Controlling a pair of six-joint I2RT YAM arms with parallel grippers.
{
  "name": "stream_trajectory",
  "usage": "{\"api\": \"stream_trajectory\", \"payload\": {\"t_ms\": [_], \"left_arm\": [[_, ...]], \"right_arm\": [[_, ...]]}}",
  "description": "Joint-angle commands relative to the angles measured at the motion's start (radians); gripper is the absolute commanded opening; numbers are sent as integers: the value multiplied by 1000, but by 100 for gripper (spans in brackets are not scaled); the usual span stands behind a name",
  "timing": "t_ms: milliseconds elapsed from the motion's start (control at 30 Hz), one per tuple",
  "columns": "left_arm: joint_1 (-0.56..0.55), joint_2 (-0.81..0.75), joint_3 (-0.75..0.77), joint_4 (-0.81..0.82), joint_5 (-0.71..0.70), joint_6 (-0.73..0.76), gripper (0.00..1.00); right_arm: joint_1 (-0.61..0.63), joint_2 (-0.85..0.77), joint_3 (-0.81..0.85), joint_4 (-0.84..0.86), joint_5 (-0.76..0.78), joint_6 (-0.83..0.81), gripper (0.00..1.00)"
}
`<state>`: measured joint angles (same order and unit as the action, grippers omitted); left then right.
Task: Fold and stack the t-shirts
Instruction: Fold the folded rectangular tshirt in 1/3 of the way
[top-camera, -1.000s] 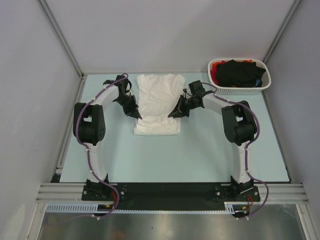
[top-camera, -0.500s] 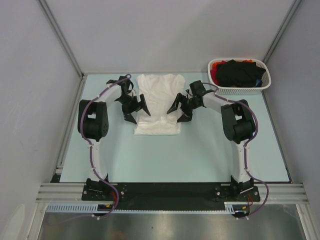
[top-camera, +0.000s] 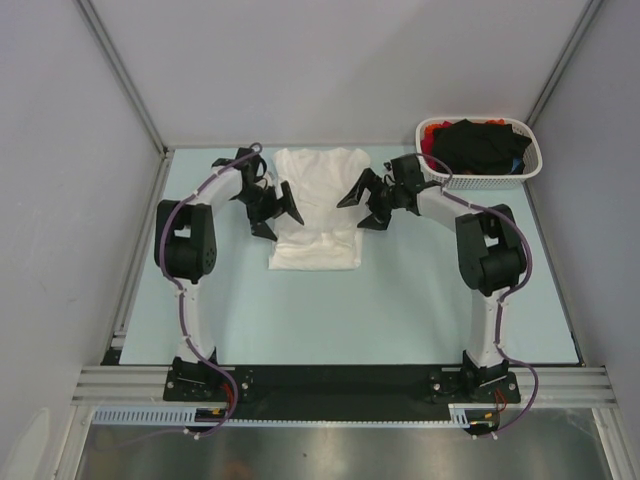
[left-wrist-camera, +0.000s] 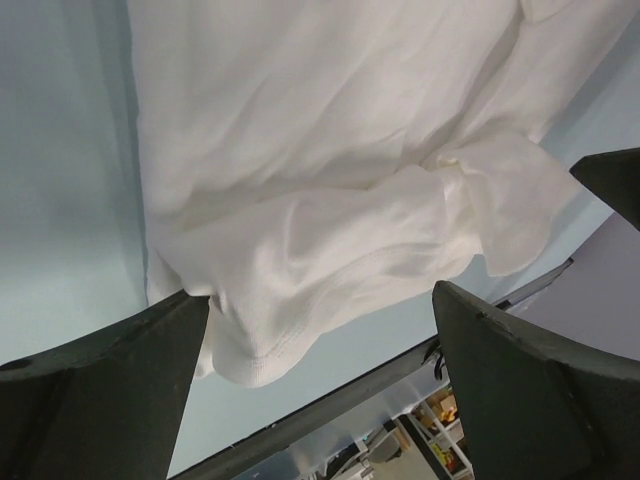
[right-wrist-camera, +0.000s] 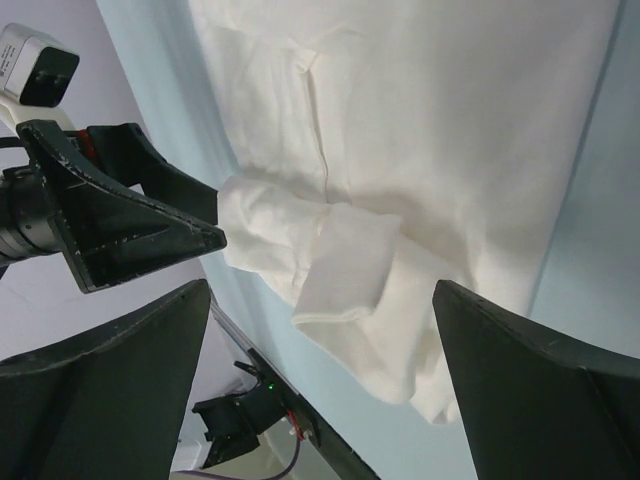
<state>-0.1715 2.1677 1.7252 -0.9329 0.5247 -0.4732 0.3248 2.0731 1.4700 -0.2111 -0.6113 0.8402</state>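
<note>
A white soft cloth t-shirt (top-camera: 316, 210) is lying flat on the pale blue table (top-camera: 400, 300), midway between the two arms, with its sides turned in and its near end sitting in rumpled, doubled layers. The left hand (top-camera: 280, 222) is hovering at the shirt's left edge with its two black fingers spread wide and gripping nothing. The right hand (top-camera: 357, 213) is hanging over the shirt's right edge, and it too is gaping wide and holding nothing. Both wrist views are showing the white cloth lying free between the parted fingers. A white perforated plastic basket (top-camera: 480, 178) is standing at the far right corner, holding a crumpled black shirt (top-camera: 480, 143) and a bit of red cloth (top-camera: 428, 145)
</note>
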Motion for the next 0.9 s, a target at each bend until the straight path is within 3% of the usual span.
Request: {"api": "stream_trajectory", "payload": {"t_ms": [0,133,233,267,300,333,367,667,867], "left_arm": [[20,-149,14,57,-15,-19,100],[49,-227,-12,82,-22,5,100],[59,-275,-41,74,-25,47,99],[59,-292,-55,71,-28,70,92],[59,-301,-87,57,-35,77,40],[58,-307,-105,46,-51,82,10],[58,-318,-149,31,-81,90,0],[-22,-332,-389,42,-121,124,0],[-49,-329,-421,88,-149,97,0]], "right_arm": [[-9,-171,-28,44,77,-53,100],[-27,-281,-63,-39,125,-111,100],[-30,-317,-74,-153,110,-166,94],[-23,-323,-82,-175,101,-185,67],[-20,-337,-111,-186,94,-199,41],[-13,-346,-131,-227,108,-222,12],[-6,-350,-148,-244,117,-231,0],[97,-285,-204,-338,148,-306,0],[140,-212,-175,-344,173,-299,0]]}}
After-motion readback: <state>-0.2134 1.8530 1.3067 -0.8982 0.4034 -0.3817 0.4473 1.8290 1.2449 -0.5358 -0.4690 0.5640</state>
